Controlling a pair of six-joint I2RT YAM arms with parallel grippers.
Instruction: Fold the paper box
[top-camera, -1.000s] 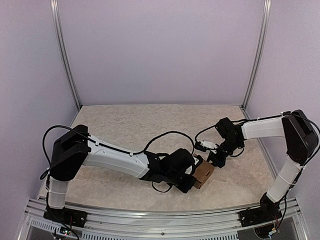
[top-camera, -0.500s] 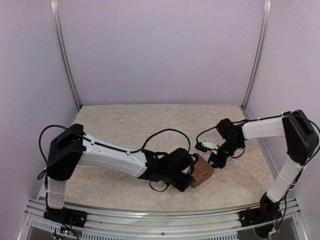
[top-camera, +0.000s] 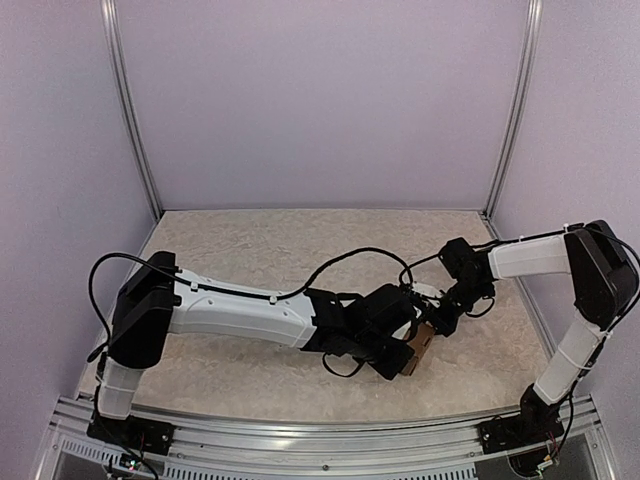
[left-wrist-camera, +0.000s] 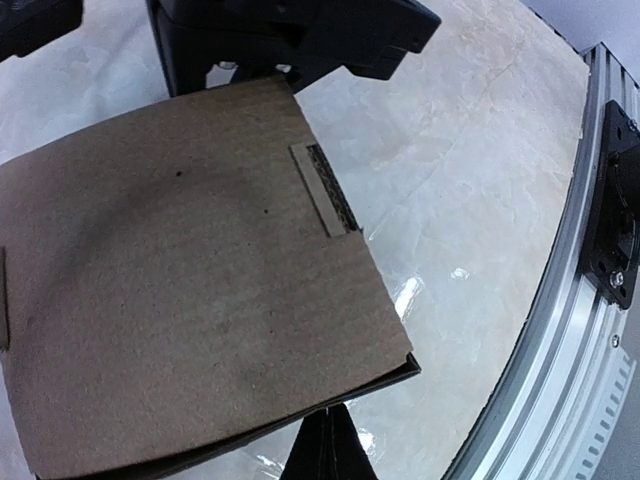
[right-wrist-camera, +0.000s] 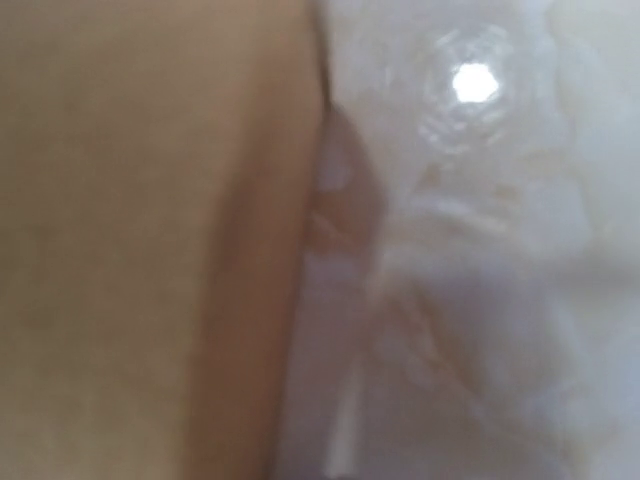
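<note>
The paper box (top-camera: 421, 348) is a small brown carton on the marbled table, mostly covered by my left wrist in the top view. In the left wrist view its broad flat panel (left-wrist-camera: 190, 290) with a tab slot fills much of the frame's left side. My left gripper (left-wrist-camera: 327, 445) is shut, its joined tips touching the box's near lower edge. My right gripper (top-camera: 436, 322) presses at the box's far side and shows as a black body (left-wrist-camera: 290, 40) behind the panel. The right wrist view is blurred, with the cardboard (right-wrist-camera: 130, 240) very close at left. The right fingers are hidden and shut.
The aluminium rail (left-wrist-camera: 565, 330) runs along the table's near edge, in front of the box. A black cable (top-camera: 340, 262) loops above the left forearm. Lilac walls and metal posts (top-camera: 510, 110) enclose the marbled table (top-camera: 250, 240).
My left arm has pushed to the right, sliding the box toward the right gripper and covering more of it. The right gripper has stayed nearly in place against the box.
</note>
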